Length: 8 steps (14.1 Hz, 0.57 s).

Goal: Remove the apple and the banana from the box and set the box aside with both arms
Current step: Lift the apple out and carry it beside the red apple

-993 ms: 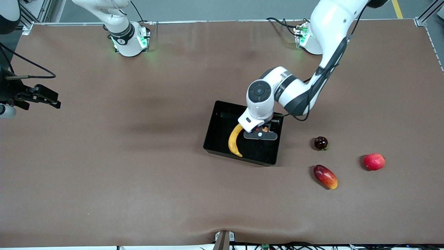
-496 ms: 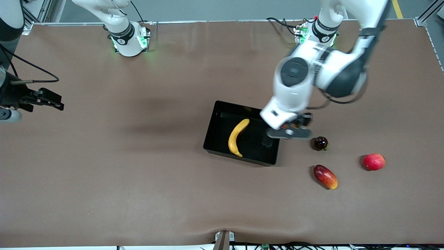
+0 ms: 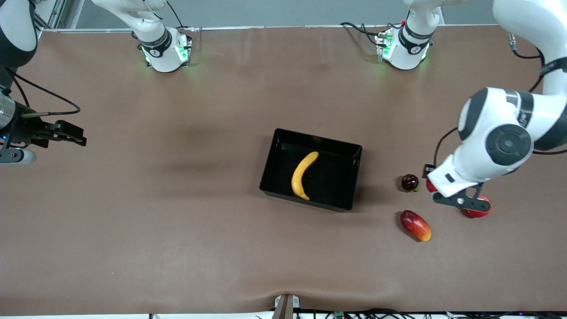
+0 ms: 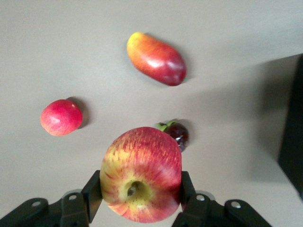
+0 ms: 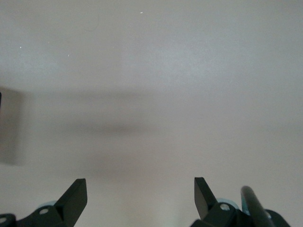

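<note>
The black box (image 3: pixel 317 138) sits mid-table with the yellow banana (image 3: pixel 302 175) lying in it. My left gripper (image 3: pixel 443 191) hangs over the table toward the left arm's end, shut on a red-yellow apple (image 4: pixel 141 174), whose edge peeks out under the wrist (image 3: pixel 430 185). On the table below lie a second red apple (image 3: pixel 482 212) (image 4: pixel 61 117), partly covered by the gripper, the oval mango (image 3: pixel 415 225) (image 4: pixel 156 58) and the dark maroon fruit (image 3: pixel 409 182) (image 4: pixel 179 133). My right gripper (image 3: pixel 76 138) (image 5: pixel 140 189) waits open over bare table at the right arm's end.
Both arm bases (image 3: pixel 165 51) (image 3: pixel 404 46) stand along the table's back edge. A dark corner of the box (image 4: pixel 292 142) shows in the left wrist view. Brown tabletop (image 3: pixel 155 212) stretches between the box and the right gripper.
The left arm has swung from over the box, past the dark fruit, to above the apple near its end of the table, still holding its apple. The right gripper drifted slightly.
</note>
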Each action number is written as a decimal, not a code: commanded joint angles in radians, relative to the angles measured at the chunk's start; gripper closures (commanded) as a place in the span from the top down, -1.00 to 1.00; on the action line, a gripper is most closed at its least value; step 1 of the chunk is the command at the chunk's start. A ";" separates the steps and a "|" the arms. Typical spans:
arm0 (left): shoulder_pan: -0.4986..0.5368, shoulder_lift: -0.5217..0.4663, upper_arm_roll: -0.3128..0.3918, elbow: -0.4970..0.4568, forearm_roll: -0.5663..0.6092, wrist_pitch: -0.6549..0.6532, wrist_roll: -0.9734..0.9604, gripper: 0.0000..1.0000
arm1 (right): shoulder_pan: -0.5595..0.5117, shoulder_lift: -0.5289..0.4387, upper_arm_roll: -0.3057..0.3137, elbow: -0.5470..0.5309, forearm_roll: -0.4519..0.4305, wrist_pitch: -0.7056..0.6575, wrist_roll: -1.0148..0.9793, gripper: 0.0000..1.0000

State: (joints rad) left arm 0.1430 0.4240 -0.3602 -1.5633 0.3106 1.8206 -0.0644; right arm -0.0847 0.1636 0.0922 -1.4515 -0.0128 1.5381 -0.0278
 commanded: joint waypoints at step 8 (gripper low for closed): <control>0.211 0.021 -0.006 -0.376 0.090 0.512 0.055 -1.00 | -0.056 0.027 0.000 -0.041 0.076 -0.033 0.006 1.00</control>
State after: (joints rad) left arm 0.3273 0.4465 -0.3590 -1.8889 0.3697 2.2612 -0.0209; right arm -0.1027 0.1970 0.0809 -1.4703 0.0246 1.5173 -0.0260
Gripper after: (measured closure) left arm 0.322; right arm 0.000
